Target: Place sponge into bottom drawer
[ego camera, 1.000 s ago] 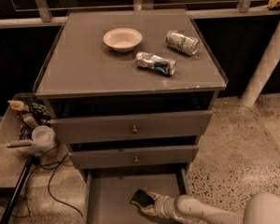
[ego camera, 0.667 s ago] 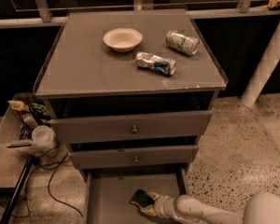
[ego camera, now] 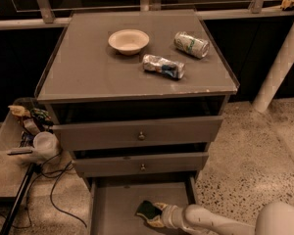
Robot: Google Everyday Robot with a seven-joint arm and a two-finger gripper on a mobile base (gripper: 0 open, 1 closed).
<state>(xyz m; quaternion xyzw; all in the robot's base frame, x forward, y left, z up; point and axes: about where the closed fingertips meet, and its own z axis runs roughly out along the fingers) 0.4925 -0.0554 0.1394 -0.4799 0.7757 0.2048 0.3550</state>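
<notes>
- One gripper reaches in from 5 o'clock, low inside the bottom drawer, and its two fingers are letting go of the sponge.
- One sponge, green side up, sits near the drawer's middle, just above the grey floor.
- Three drawers in all: the bottom one pulled out, two knobbed ones at 12 o'clock above it.
- Up top: one bowl and two crushed cans.

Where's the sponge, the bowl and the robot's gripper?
sponge [ego camera: 146, 209], camera view: its dark green top.
bowl [ego camera: 129, 40], camera view: middle of its inside.
gripper [ego camera: 156, 215], camera view: its tip, down in the bottom drawer [ego camera: 112, 204], right by the sponge.
</notes>
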